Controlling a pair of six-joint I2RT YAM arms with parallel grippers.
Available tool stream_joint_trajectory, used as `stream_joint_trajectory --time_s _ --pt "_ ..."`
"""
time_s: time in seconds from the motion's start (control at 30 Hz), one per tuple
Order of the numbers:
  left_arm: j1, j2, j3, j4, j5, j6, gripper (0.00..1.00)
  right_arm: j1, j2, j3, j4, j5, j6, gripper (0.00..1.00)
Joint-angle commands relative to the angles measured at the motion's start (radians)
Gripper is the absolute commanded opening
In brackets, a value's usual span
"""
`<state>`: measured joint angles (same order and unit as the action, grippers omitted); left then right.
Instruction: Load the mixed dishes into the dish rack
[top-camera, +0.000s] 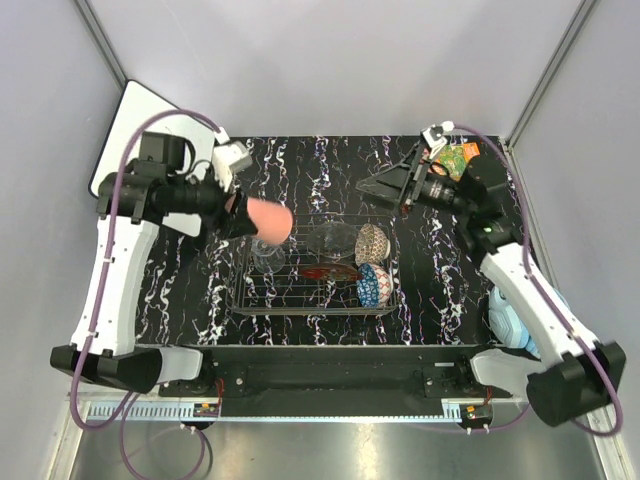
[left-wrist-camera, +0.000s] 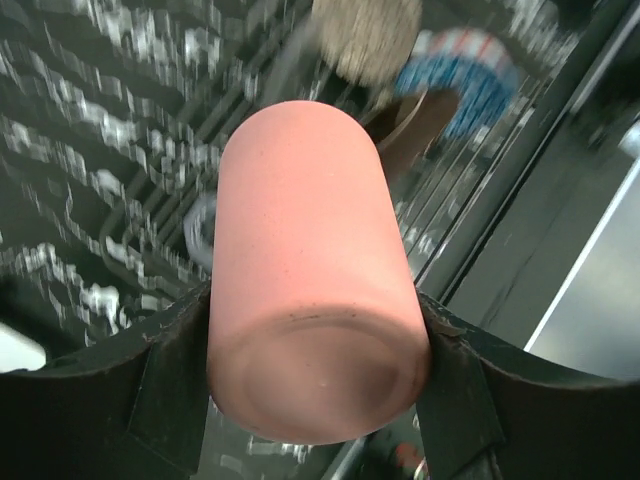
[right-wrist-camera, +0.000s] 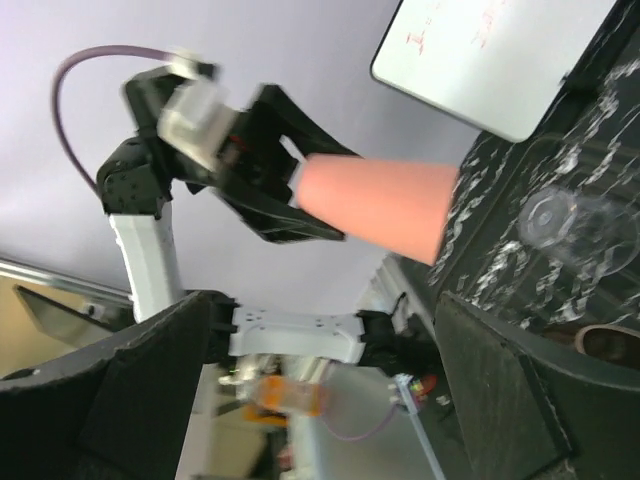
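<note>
My left gripper (top-camera: 243, 215) is shut on the salmon-pink cup (top-camera: 271, 222), holding it on its side above the left end of the dish rack (top-camera: 250, 300). In the left wrist view the cup (left-wrist-camera: 310, 260) fills the gap between both fingers (left-wrist-camera: 165, 390). In the rack stand a clear glass bowl (top-camera: 330, 240), a beige-brown patterned bowl (top-camera: 371, 243), a blue patterned bowl (top-camera: 374, 286), a red dish (top-camera: 330, 272) and a clear glass cup (top-camera: 265, 249). My right gripper (top-camera: 385, 186) hangs open and empty behind the rack's right end; its view shows the cup (right-wrist-camera: 375, 205).
An orange-and-green packet (top-camera: 461, 158) lies at the back right corner. A light blue cloth-like item sits at the right edge by my right arm. A white board (top-camera: 125, 125) leans at the back left. Grey walls close in three sides.
</note>
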<state>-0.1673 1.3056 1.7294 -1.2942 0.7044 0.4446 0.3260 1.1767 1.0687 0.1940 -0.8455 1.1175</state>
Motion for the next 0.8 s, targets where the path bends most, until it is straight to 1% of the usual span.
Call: stream_joint_trajectory --time_s 0.0,0.23,0.43,0.63,0.77 --pt "-0.014 -0.017 -0.134 -0.126 -0.178 0.172 0.00 -0.004 -0.087 0.100 -0.313 0.118 -0.283 1.00" --pt "-0.060 -0.016 -0.292 -0.097 -0.262 0.181 0.00 -0.002 -0.114 0.065 -0.340 0.148 -0.271 1.00" --pt "-0.153 0.006 -0.390 -0.047 -0.382 0.135 0.00 -0.004 -0.141 0.028 -0.358 0.171 -0.272 1.00" --pt "-0.218 0.017 -0.455 0.009 -0.398 0.098 0.00 -0.005 -0.155 0.008 -0.373 0.181 -0.283 1.00" --pt "-0.251 0.037 -0.496 0.084 -0.436 0.065 0.00 -0.004 -0.163 -0.004 -0.372 0.184 -0.286 1.00"
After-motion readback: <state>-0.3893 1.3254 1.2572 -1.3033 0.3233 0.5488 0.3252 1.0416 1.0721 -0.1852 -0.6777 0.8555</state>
